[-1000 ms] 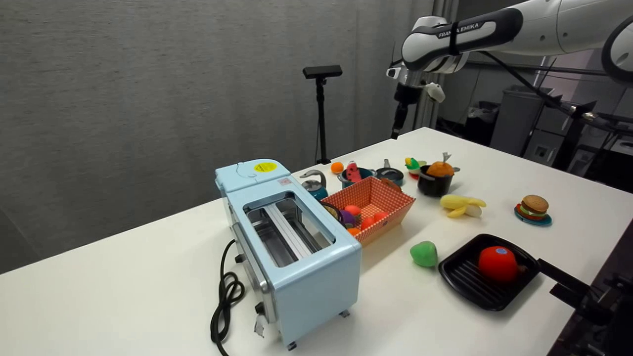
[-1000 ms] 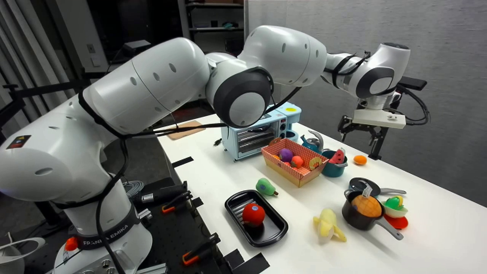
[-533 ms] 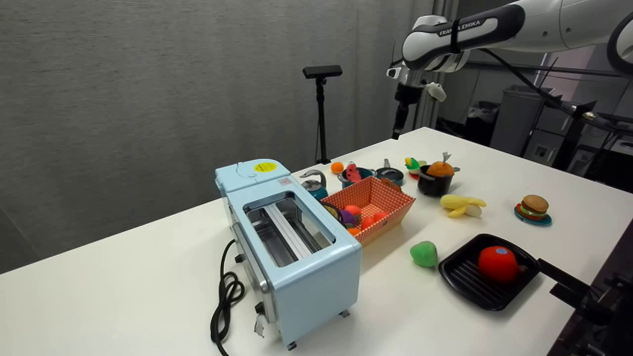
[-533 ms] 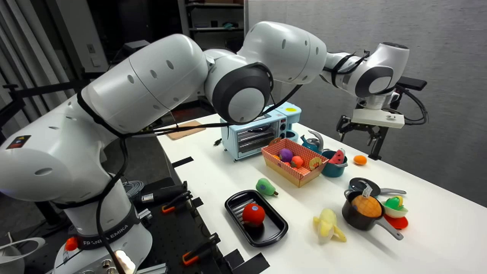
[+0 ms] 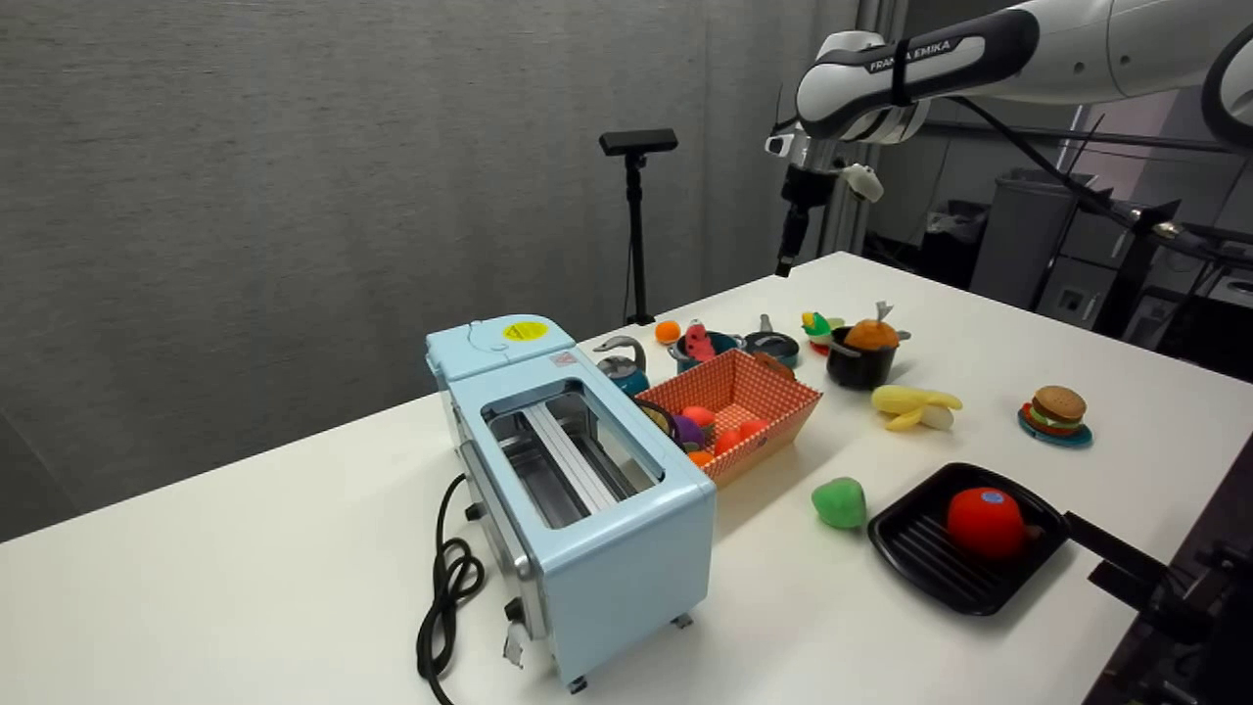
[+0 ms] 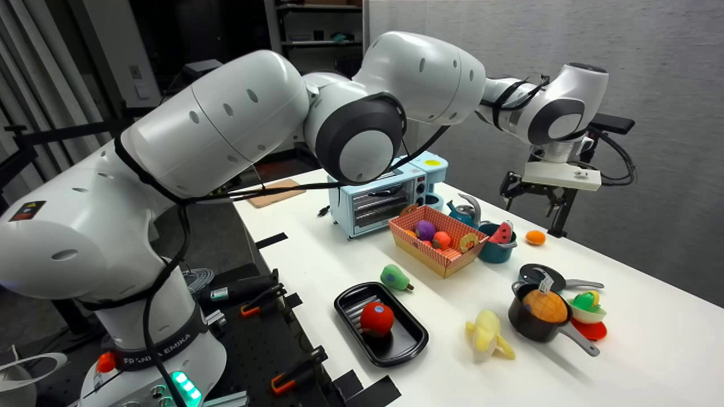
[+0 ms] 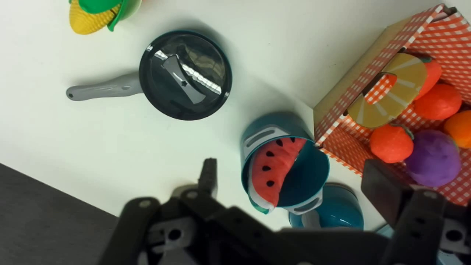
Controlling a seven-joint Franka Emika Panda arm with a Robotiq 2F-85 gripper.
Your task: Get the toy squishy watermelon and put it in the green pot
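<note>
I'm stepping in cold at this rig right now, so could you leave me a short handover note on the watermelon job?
Gripper: open, raised, holding nothing.
Toy watermelon: in the teal pot, tilted against one side, with one end poking out past the rim.
The pot stands beside the checked basket.
Done: the watermelon is in the pot, assuming this teal one is the "green pot" meant.
Left: probably nothing more than confirming that pot and backing away.

Red toy (image 6: 376, 318) in a black tray (image 6: 408, 339), green pear (image 6: 395, 277) just beside it, blue oven (image 6: 379, 204), yellow banana (image 6: 486, 333).
</note>
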